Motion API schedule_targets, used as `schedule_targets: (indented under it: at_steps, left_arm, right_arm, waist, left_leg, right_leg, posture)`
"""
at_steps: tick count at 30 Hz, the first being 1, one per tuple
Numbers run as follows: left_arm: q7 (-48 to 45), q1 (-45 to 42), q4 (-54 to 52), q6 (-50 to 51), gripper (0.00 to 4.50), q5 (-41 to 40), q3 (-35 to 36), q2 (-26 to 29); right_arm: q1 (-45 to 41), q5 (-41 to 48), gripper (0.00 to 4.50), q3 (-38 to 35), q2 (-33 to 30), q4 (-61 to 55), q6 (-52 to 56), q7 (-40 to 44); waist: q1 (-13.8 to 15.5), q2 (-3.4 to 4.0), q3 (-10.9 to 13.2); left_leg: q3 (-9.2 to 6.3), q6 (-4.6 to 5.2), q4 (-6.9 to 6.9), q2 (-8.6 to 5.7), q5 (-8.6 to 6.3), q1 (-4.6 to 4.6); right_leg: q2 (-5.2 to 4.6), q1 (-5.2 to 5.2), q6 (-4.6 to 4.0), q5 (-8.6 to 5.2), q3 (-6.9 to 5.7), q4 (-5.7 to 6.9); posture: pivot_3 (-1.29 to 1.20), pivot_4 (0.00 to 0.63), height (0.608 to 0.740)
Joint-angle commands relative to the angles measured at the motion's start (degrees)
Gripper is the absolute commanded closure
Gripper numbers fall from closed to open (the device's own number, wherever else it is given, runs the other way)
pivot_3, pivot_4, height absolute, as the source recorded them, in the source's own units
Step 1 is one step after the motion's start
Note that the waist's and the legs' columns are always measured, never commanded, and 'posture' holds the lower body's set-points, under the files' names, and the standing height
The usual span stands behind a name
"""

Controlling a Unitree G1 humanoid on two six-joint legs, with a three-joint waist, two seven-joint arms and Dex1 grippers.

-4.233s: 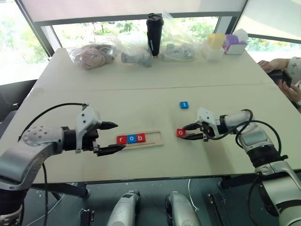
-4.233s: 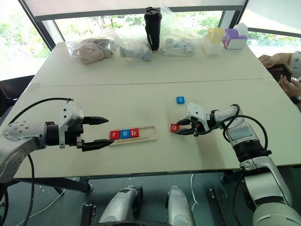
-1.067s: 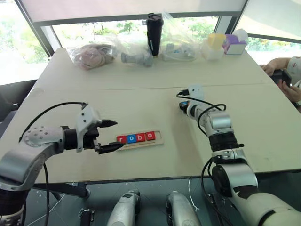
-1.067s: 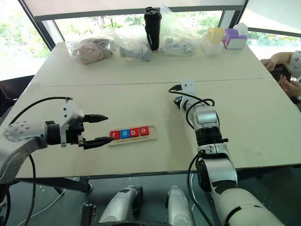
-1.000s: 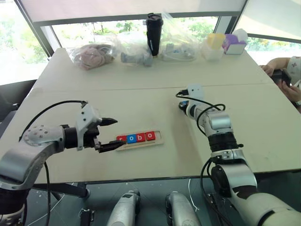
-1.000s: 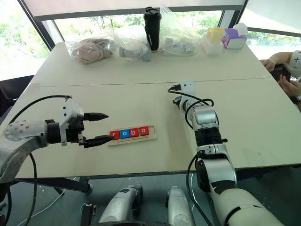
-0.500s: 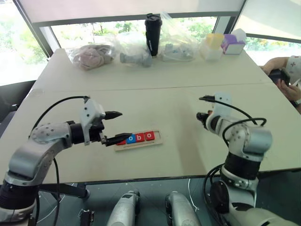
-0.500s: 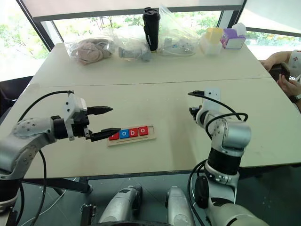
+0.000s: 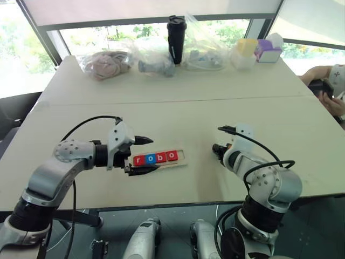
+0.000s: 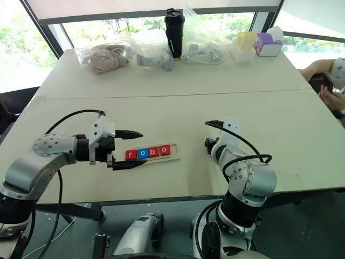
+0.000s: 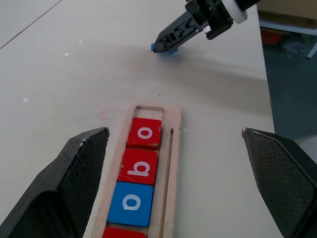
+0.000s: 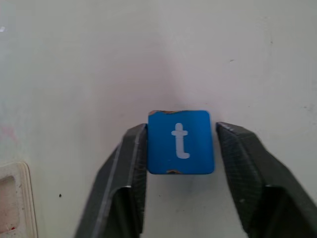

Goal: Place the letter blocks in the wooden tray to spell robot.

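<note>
The wooden tray (image 9: pixel 184 160) lies in the middle of the table. It holds several letter blocks (image 9: pixel 156 158), red, blue, red, red, reading r, o, b, o. The slot (image 11: pixel 148 109) at its right end is bare. My left gripper (image 9: pixel 153 154) is open, with its fingers spread over the tray's left end. The blue t block (image 12: pixel 181 141) lies on the table to the right of the tray. My right gripper (image 12: pixel 182 130) is open around it, one finger (image 12: pixel 124 168) on each side and a thin gap at one finger. It is hidden by my right gripper (image 9: pixel 215 150) from the head.
At the table's far edge stand clear bags (image 9: pixel 105 62), a black tumbler (image 9: pixel 177 32) and yellow and purple containers (image 9: pixel 257 51). A person's hands (image 9: pixel 323 86) hold something dark at the right edge. A seam (image 9: pixel 161 101) crosses the table.
My right arm has pulled back toward me with the t block, bringing it down beside the tray's right end, and its jaws have widened. My left gripper has shifted right, over the tray's left end.
</note>
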Motion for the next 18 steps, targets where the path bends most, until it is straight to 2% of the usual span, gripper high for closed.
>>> schedule_targets:
  at_steps: [1, 3, 4, 5, 6, 7, 8, 9, 11, 13, 18]
  left_arm:
    - [-1.4, -0.1, -0.5, -0.4, 0.00, 0.1, 0.6, 1.3]
    - [-2.0, 0.2, -0.6, -0.2, 0.00, -0.1, 0.9, 1.8]
    - [-2.2, 0.3, -0.4, -0.5, 0.00, -0.2, 1.1, 1.8]
    - [-2.7, 0.4, -0.3, -1.1, 0.00, -0.5, 1.5, 1.5]
    - [-3.4, 0.7, -0.1, -1.3, 0.00, -0.9, 1.5, 1.5]
    - [-4.4, 1.2, 0.1, -1.9, 0.00, -0.6, 1.2, 1.9]
    - [-5.1, 1.5, 0.2, -2.3, 0.00, -0.3, 0.9, 2.3]
    - [-5.5, 1.5, 0.3, -2.5, 0.00, 0.1, 0.7, 2.6]
    - [-5.6, 0.7, 0.4, -2.4, 0.00, 0.1, 0.9, 2.6]
    - [-5.4, -0.3, 0.3, -1.8, 0.00, -0.1, 1.3, 2.6]
    - [-5.0, 0.0, 0.4, -1.5, 0.00, 0.3, 2.5, 3.7]
  right_arm:
    - [0.5, 2.9, 0.20, 0.9, -1.4, -1.4, 0.4, 1.3]
    - [0.1, 6.3, 0.05, 2.7, -7.5, -0.7, 0.4, 5.0]
    - [-0.9, 7.2, 0.05, 4.5, -15.7, 1.2, -2.4, 9.8]
    - [-1.1, 7.9, 0.05, 6.8, -24.5, 3.6, -8.8, 16.8]
    - [-1.4, 10.2, 0.05, 6.8, -30.5, 6.5, -14.5, 24.4]
    - [-1.0, 13.3, 0.05, 6.7, -35.9, 9.5, -20.6, 33.4]
    - [-0.5, 15.6, 0.05, 6.6, -38.7, 11.8, -24.9, 39.2]
    - [3.0, 14.2, 0.05, 10.4, -44.8, 13.3, -35.2, 48.2]
    - [7.7, 9.3, 0.05, 17.4, -53.5, 18.9, -51.3, 59.5]
    - [8.3, 6.8, 0.05, 21.4, -56.3, 26.2, -61.4, 65.3]
    - [3.1, 1.1, 0.05, 27.2, -54.7, 43.3, -80.9, 70.3]
  waist:
    - [0.0, 0.00, 0.0]
    - [0.0, 0.02, 0.0]
    - [0.2, 0.02, 0.0]
    - [0.3, 0.06, 0.0]
    - [0.5, 0.15, 0.1]
    - [0.5, 0.16, 0.1]
    - [0.4, 0.11, 0.1]
    - [0.3, 0.06, 0.1]
    - [0.2, 0.01, 0.0]
    - [0.0, -0.01, 0.0]
    - [-0.1, 0.06, 0.1]
  left_leg:
    - [0.00, 0.00, -0.01, 0.01, 0.00, 0.00]
    - [-0.02, 0.00, 0.00, 0.01, 0.00, 0.00]
    - [0.00, 0.01, 0.00, -0.01, 0.00, -0.01]
    - [0.00, 0.01, 0.03, -0.03, 0.00, -0.02]
    - [0.00, 0.01, 0.09, -0.06, 0.00, -0.03]
    - [0.04, 0.09, 0.13, -0.15, 0.04, -0.08]
    - [0.14, 0.18, 0.13, -0.18, 0.02, -0.05]
    - [0.16, 0.24, 0.12, -0.13, -0.01, -0.03]
    - [0.10, 0.34, 0.09, 0.00, -0.09, 0.02]
    - [0.05, 0.39, 0.02, 0.15, -0.17, 0.13]
    - [0.16, 0.39, 0.10, 0.16, -0.17, 0.16]
  right_leg:
    - [0.00, 0.00, 0.00, 0.00, 0.00, 0.00]
    - [0.00, 0.01, 0.00, 0.00, 0.00, -0.01]
    - [-0.02, 0.01, -0.01, 0.00, -0.01, -0.02]
    - [-0.05, 0.06, -0.01, -0.01, -0.04, -0.07]
    - [-0.05, 0.08, -0.01, -0.01, -0.06, -0.12]
    - [-0.07, 0.14, -0.01, -0.02, -0.11, -0.24]
    - [-0.13, 0.27, 0.01, -0.02, -0.12, -0.36]
    - [-0.14, 0.39, 0.02, -0.02, -0.12, -0.50]
    - [-0.10, 0.55, 0.12, 0.01, -0.26, -0.71]
    - [-0.01, 0.77, 0.15, 0.02, -0.40, -0.94]
    - [-0.02, 0.76, 0.28, 0.16, -0.27, -0.95]
  posture:
    - [0.00, 0.150, 0.740]
    - [0.00, 0.150, 0.740]
    - [0.00, 0.150, 0.740]
    - [0.00, 0.150, 0.740]
    - [0.00, 0.150, 0.740]
    - [0.00, 0.150, 0.740]
    - [0.00, 0.150, 0.740]
    - [0.00, 0.150, 0.740]
    - [0.00, 0.150, 0.740]
    - [0.00, 0.150, 0.740]
    - [0.00, 0.150, 0.740]
